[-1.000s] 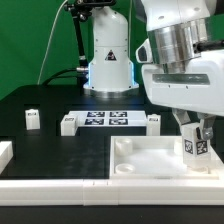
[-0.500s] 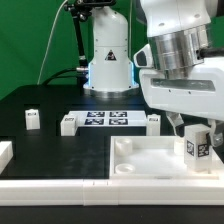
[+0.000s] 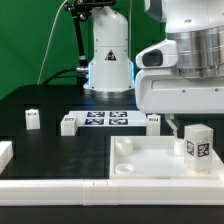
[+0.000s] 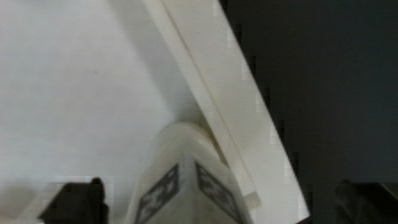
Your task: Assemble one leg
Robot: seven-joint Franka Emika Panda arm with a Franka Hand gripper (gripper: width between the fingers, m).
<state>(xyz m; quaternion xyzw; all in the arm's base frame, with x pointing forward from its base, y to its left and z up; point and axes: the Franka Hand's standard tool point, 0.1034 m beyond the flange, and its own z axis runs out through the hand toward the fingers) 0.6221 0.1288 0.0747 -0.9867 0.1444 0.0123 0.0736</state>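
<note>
A leg, a small white block with a tag on its face, stands upright on the near right corner of the large white panel. My gripper hangs just above it, open, with nothing in it. One dark finger shows beside the leg's top. In the wrist view the leg points up between the two dark fingertips, with a gap on each side. The panel's raised edge runs past the leg.
Three more white legs stand on the black table around the marker board. A white part lies at the exterior view's left edge. The arm's base stands behind.
My gripper has let go of the leg. The leg stays upright on the panel's corner.
</note>
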